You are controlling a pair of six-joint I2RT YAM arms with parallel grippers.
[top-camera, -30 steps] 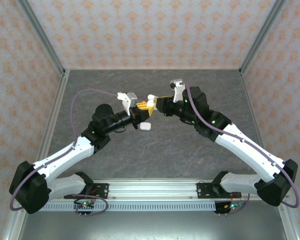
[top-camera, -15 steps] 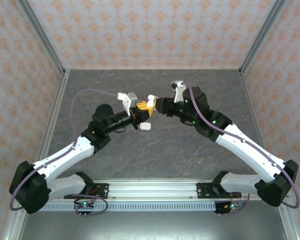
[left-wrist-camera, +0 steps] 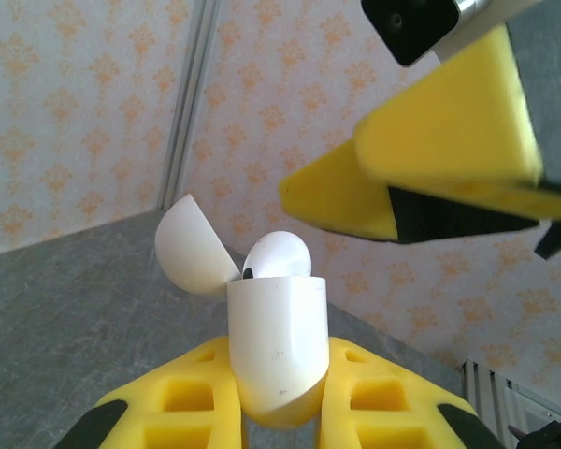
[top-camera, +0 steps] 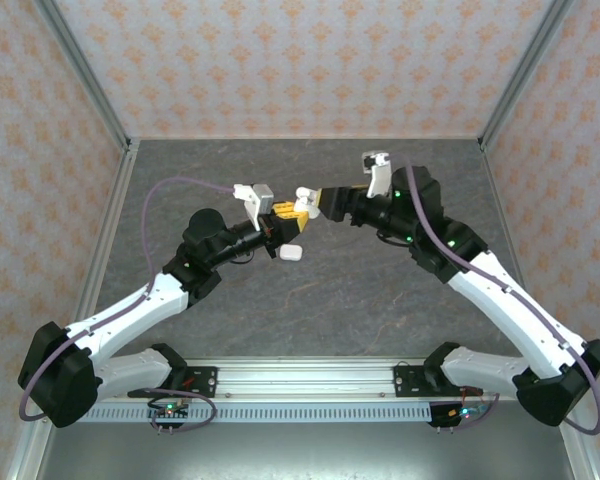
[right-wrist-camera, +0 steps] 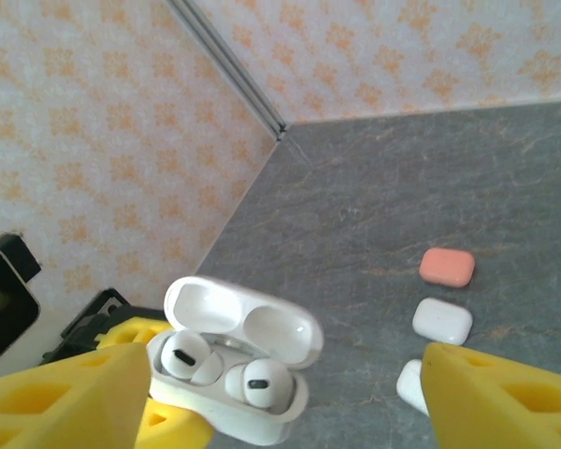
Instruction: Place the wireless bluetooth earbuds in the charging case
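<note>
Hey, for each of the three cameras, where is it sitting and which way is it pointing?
Top external: above and behind the bases, facing down at the table; left arm and right arm meet mid-table.
Left wrist: looks along the left fingers, gripping the open charging case, toward the wall.
Right wrist: looks down past the spread right fingers at the table.
Shared: both wrist views show that case with an earbud seated inside.
</note>
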